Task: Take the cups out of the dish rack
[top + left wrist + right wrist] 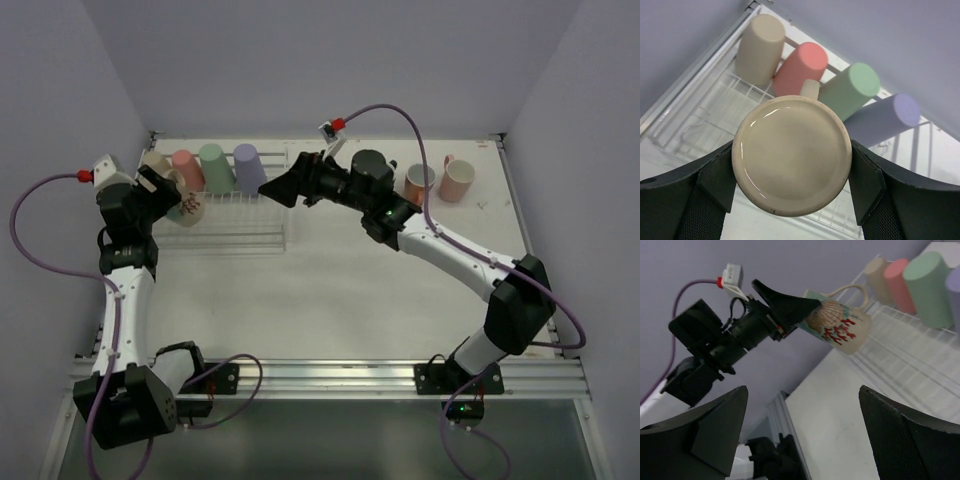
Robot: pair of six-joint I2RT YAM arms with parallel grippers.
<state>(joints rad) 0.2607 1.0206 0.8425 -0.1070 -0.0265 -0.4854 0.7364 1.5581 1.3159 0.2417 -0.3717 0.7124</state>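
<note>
Pale lilac walls are enclosing a white table (330,290), with the dish rack (240,225) lying along its far left edge. The left gripper (791,182) is standing partly open and is clamping the cream floral mug (840,327) between its two fingers (715,175), which are pressing on opposite sides of the mug's body. The mug is lying on its side, its round base facing the left wrist camera and its handle pointing away from the palm. It is hanging over the left end of the rack.

Just beyond this mug, past the left fingertips, four handleless cups are standing upside down in a row in the rack: the beige tumbler (760,47), the salmon tumbler (802,67), the mint green tumbler (852,90) and the lilac tumbler (890,117).

The right gripper (802,395) is hovering with its jaws spread wide and nothing between them, its fingertips near the lilac tumbler at the rack's right end and pointing toward the held mug. Behind the right wrist, well apart from the rack, a peach mug (420,182) and a pink mug (459,180) are standing upright, side by side, on the table.
</note>
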